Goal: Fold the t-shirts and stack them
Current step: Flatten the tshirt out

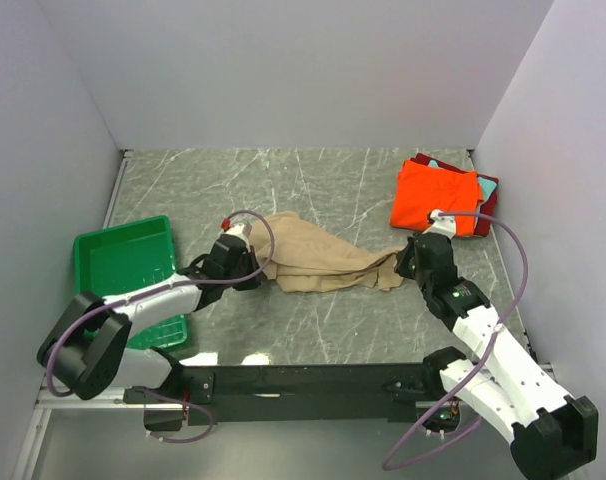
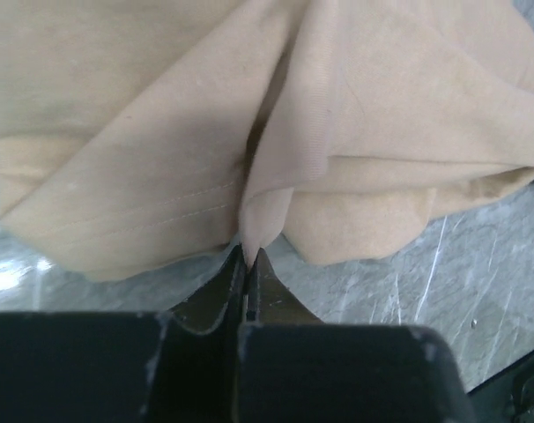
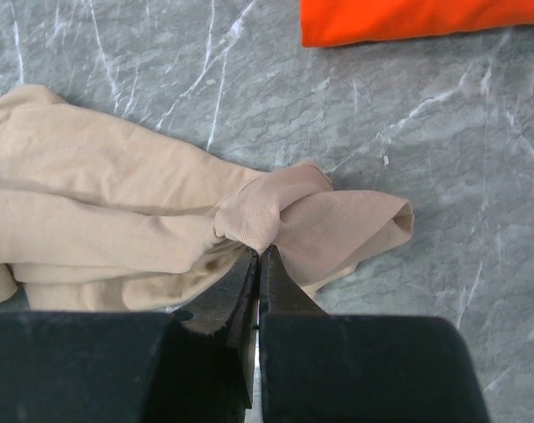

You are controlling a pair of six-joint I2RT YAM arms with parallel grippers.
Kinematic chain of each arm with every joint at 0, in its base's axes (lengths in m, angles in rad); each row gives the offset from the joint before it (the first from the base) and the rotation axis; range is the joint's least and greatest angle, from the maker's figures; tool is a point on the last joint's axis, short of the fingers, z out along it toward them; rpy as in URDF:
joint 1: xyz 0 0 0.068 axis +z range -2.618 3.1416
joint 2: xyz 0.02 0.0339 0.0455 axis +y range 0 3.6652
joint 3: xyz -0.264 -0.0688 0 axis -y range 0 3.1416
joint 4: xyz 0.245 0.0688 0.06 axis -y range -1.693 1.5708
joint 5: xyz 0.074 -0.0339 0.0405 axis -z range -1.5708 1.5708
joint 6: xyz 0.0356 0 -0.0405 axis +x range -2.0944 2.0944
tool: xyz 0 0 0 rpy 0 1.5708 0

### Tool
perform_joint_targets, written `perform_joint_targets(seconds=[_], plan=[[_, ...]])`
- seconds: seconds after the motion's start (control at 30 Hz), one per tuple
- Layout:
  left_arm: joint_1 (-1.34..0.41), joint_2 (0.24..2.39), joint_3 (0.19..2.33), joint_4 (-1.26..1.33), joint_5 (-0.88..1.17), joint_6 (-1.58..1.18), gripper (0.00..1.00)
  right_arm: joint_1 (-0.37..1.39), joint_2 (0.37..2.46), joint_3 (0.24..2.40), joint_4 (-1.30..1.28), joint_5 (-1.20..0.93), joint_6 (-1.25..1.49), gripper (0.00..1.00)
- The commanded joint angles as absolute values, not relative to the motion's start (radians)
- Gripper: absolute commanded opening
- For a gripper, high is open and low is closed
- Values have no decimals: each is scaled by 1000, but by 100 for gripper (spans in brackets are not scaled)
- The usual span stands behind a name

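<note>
A tan t-shirt (image 1: 318,260) lies crumpled and stretched across the middle of the table. My left gripper (image 1: 251,262) is shut on a pinch of its left end, seen close in the left wrist view (image 2: 250,257). My right gripper (image 1: 407,262) is shut on a bunched fold at its right end (image 3: 259,251). A folded orange t-shirt (image 1: 435,196) lies at the back right on top of a dark red one (image 1: 488,190) and a teal one (image 1: 433,163); its edge shows in the right wrist view (image 3: 408,19).
A green plastic tray (image 1: 123,262) stands at the left, beside my left arm. White walls close the table at the back and both sides. The grey marble tabletop (image 1: 313,185) shows behind the tan shirt.
</note>
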State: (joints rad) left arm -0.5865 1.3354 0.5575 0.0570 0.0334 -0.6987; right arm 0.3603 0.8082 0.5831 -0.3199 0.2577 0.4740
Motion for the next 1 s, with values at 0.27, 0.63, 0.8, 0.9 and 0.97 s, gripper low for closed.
perform_joint_targets(seconds=[0.27,0.63,0.8,0.9,0.97], plan=[[-588,1082,822,-377,-408,-581,0,360,713,687,-411,304,430,0],[-542,1023,1034,-548,-713,-557,0,360,614,755,-454,172,406,0],[-517,1029,990,-545,-724,-568,0,359,620,639,-445,104,471,4],[-515,1051,963,-529,-698,-581,0,359,632,579,-449,109,501,28],[-515,1063,937,-514,-680,-586,0,362,635,562,-451,97,512,48]])
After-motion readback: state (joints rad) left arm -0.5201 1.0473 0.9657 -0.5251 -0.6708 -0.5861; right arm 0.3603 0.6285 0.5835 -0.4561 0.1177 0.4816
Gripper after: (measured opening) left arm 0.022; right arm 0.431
